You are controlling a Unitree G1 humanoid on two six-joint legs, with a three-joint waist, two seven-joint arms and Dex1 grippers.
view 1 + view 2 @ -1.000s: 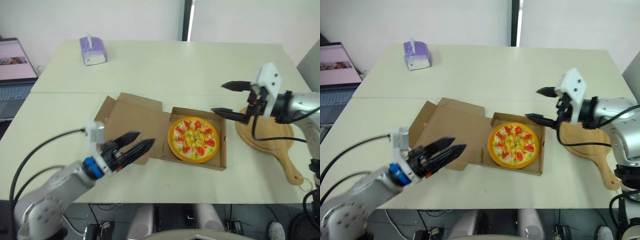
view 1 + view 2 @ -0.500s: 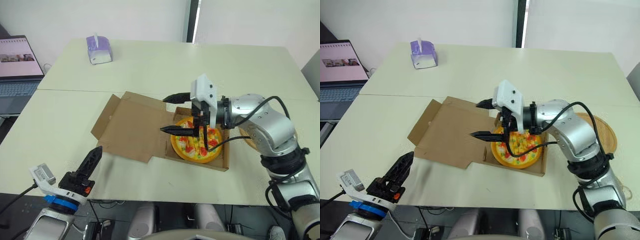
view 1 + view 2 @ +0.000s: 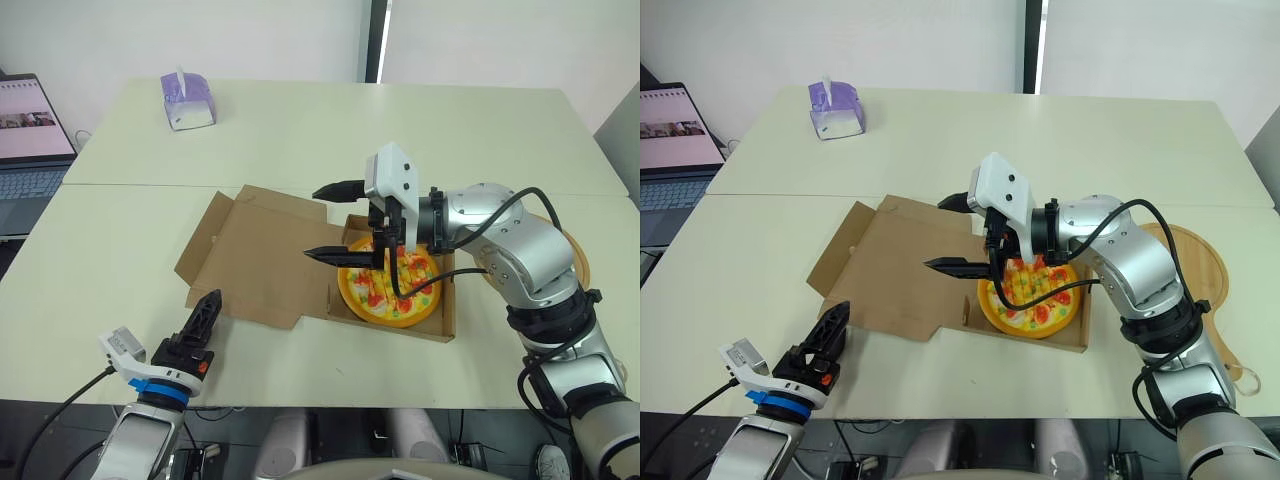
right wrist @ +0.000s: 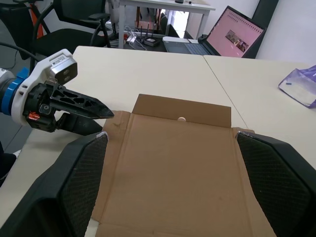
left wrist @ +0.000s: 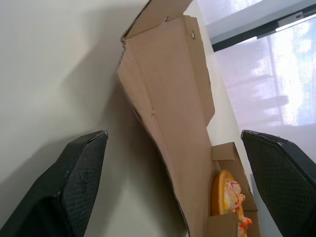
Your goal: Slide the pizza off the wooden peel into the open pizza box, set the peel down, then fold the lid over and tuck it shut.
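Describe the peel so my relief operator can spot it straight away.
Start at the cream table, then find the open pizza box near its front edge. On the box's right lies the wooden peel: a round board with a handle, the only wooden thing there.

Pizza (image 3: 376, 296) in box (image 3: 447, 302), lid (image 3: 265, 255) flat leftward, peel (image 3: 1200, 265) right, tissues (image 3: 186, 100) behind left

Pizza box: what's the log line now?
pizza in box; peel on table; lid open; right gripper open above lid; left gripper open
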